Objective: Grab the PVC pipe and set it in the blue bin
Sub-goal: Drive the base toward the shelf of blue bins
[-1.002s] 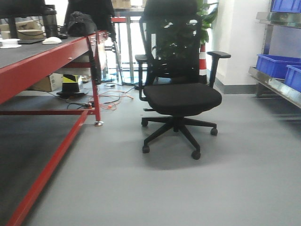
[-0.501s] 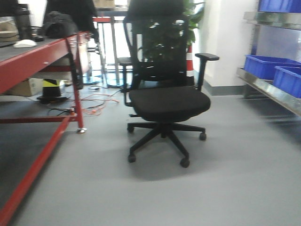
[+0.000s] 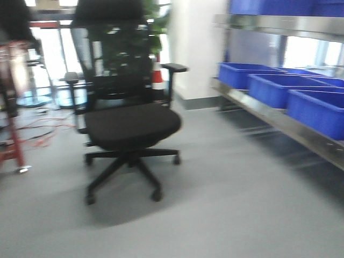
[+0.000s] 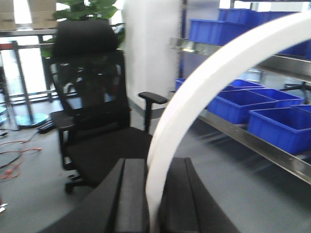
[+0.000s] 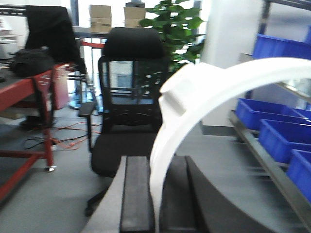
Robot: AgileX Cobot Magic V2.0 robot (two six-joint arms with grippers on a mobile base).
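White curved PVC pipe [image 4: 204, 82] is gripped by the left tool [image 4: 151, 194] and by the right tool [image 5: 154, 194], so grabbing is judged done; placement in a blue bin [image 3: 274, 88], seen at the right, is not yet done.

black office chair [image 3: 131, 123] on grey floor [image 3: 242, 215], red workbench [image 5: 26, 90] at left, steel shelf [image 3: 269, 115] by white pillar [image 3: 191, 48]

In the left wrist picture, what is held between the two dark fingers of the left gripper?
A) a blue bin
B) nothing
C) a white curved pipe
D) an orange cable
C: a white curved pipe rises from between the fingers of the left gripper, which is shut on it.
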